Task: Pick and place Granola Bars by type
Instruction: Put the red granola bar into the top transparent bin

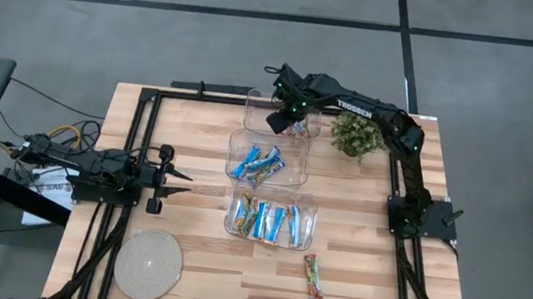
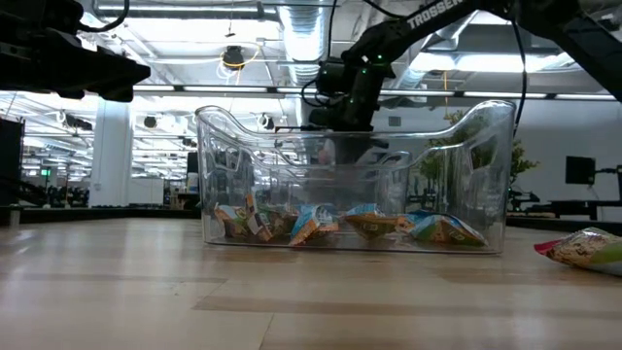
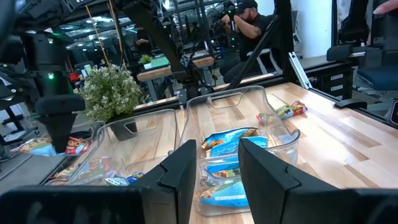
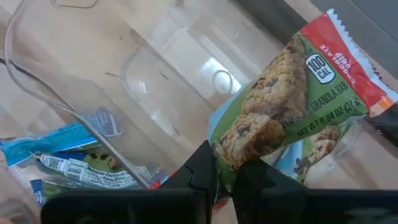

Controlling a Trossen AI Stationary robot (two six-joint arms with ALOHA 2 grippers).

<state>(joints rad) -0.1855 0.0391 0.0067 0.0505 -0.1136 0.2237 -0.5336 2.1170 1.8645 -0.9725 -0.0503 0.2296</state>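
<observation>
Bar in hand: your right gripper (image 4: 225,167) pinches a red-green granola bar (image 4: 292,106) by one end, so it hangs free over the far bin (image 1: 255,115), ready to drop with its own kind. That bin sits at the back beside the plant (image 1: 356,135). The middle bin (image 1: 240,146) keeps the blue bars (image 1: 258,165), the near bin (image 1: 308,207) the tan-and-blue ones. One red-green bar (image 1: 313,278) lies loose on the surface (image 1: 198,132), probably next. Your left gripper (image 1: 185,183) waits at the left edge, half open, empty.
</observation>
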